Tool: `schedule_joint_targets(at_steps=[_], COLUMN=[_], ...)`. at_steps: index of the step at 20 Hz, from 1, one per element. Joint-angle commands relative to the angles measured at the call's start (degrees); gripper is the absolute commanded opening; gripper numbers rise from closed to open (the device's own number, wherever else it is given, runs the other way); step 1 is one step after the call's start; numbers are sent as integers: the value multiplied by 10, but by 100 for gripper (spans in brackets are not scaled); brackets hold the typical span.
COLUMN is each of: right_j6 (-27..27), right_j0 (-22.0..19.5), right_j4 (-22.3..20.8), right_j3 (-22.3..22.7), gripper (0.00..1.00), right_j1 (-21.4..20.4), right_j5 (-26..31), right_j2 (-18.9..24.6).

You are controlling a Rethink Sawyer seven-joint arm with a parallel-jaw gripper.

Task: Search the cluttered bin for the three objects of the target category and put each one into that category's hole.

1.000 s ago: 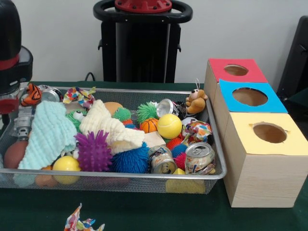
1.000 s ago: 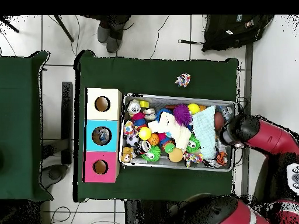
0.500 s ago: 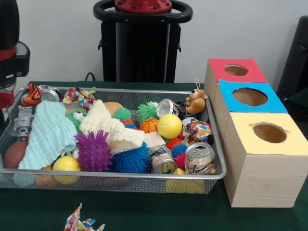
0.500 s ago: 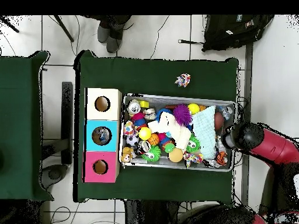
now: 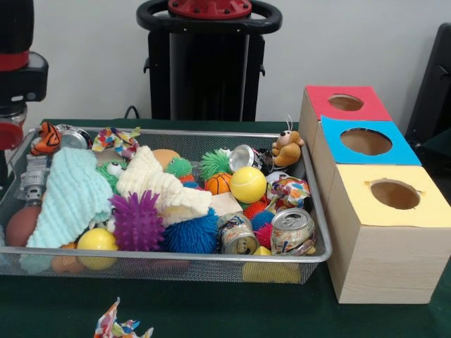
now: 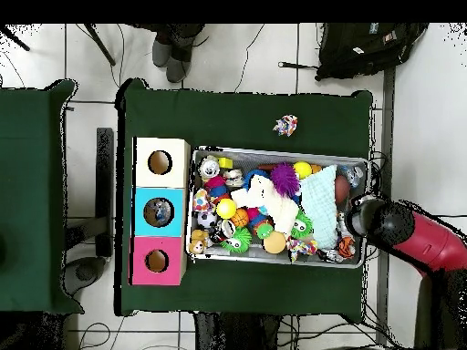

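The wire mesh bin (image 5: 176,259) is packed with toys, cloths and cans. Opened drink cans lie at the front right (image 5: 292,231), beside it (image 5: 237,234) and at the back (image 5: 244,156). A yellow ball (image 5: 248,184), a purple spiky ball (image 5: 137,221) and a mint cloth (image 5: 69,197) lie among them. Red (image 5: 345,103), blue (image 5: 366,141) and yellow (image 5: 394,194) topped boxes with holes stand right of the bin. My gripper (image 5: 10,135) hangs above the bin's left end, mostly cut off by the picture's edge; the overhead view shows the arm's end (image 6: 363,219) over the bin's right end.
A small patterned cloth scrap (image 5: 121,327) lies on the green table in front of the bin, also seen as the scrap (image 6: 285,125) from overhead. A black bag (image 6: 365,47) sits on the floor, and a person's feet (image 6: 173,50) show at the top edge.
The arm has risen a little above the bin's end and swung slightly toward the robot's base. Nothing in the bin has moved.
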Motion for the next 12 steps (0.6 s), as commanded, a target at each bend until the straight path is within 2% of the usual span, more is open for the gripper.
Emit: schedule_joint_targets(at_steps=[1,5,12], right_j6=[-41,-46,-36], right_j0=[-10,-12,-10], right_j4=[27,37,44], right_j3=[101,116,125], gripper=[100,100,100], right_j1=[-58,-75,-83], right_j5=[40,75,83], right_j2=[91,103,112])
